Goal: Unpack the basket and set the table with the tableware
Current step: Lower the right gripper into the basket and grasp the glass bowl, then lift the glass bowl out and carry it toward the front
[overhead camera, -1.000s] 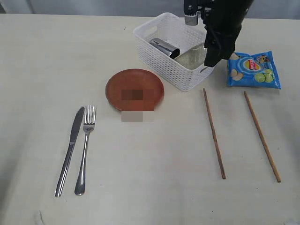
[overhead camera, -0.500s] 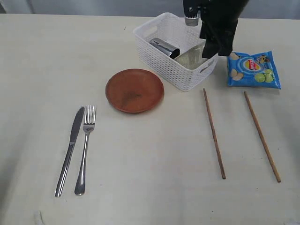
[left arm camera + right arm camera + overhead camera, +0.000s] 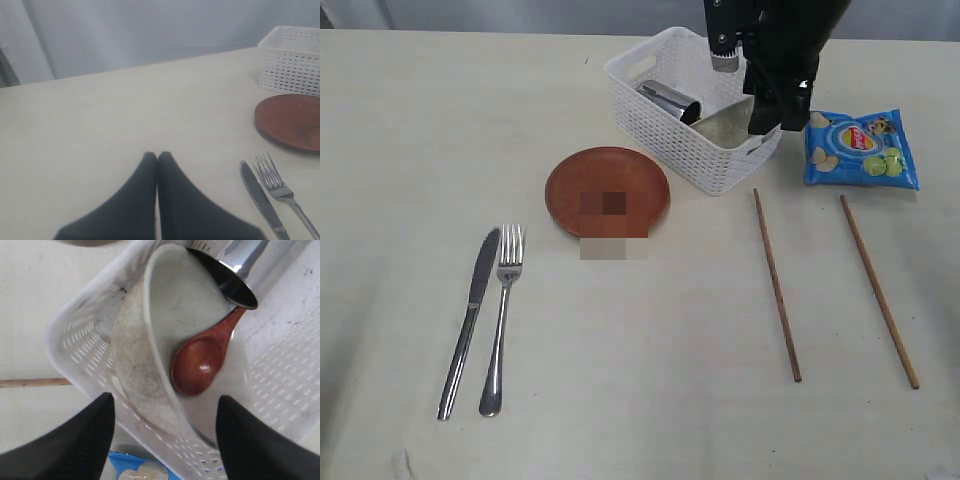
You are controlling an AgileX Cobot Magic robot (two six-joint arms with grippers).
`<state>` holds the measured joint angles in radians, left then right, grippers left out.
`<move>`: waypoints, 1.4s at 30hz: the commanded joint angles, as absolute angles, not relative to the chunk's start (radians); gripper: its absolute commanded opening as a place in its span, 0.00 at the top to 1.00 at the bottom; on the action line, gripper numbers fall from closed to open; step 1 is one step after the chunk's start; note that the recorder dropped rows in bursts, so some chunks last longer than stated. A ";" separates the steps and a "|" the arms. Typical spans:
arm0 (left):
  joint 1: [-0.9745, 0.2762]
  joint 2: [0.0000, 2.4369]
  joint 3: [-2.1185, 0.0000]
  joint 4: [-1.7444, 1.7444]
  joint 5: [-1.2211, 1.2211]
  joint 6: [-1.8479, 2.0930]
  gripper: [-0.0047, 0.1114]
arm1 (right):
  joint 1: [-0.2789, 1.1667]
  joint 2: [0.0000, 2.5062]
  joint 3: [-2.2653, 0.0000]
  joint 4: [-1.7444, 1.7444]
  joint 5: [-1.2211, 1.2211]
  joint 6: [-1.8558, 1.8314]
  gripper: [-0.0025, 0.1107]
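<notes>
**Right gripper hovering wide open over basket**

The right jaws are standing wide apart, holding nothing. They are straddling the white bowl, probably lining up on its rim for a lift. The bowl is leaning tilted against the wall of the white perforated basket, its glaze looking faintly mottled. A reddish-brown spoon is lying in its hollow, handle reaching toward the mouth of the steel cup, which is lying on its side. The basket is sitting at the table's far side, with the chip bag just beside it. The plate, knife, fork and two chopsticks are lying out on the table. The left gripper is idling pinched closed and empty near the knife.
</notes>
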<state>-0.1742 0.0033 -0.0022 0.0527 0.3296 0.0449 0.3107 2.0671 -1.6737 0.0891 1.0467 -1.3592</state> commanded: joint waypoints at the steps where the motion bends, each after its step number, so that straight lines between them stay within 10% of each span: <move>1: -0.172 0.000 0.000 0.051 0.322 0.044 0.96 | 0.307 2.067 -1.672 0.084 1.038 -1.364 0.55; 13: -0.172 0.000 0.000 0.051 0.322 0.044 0.96 | 0.310 2.067 -1.672 0.076 1.064 -1.368 0.98; 42: -0.172 0.000 0.000 0.051 0.322 0.044 0.96 | 0.334 1.813 -1.672 0.187 1.110 -1.309 0.98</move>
<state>-0.1742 0.0033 -0.0022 0.0527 0.3296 0.0449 0.3321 1.8383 -1.6737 0.1244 1.0858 -1.3115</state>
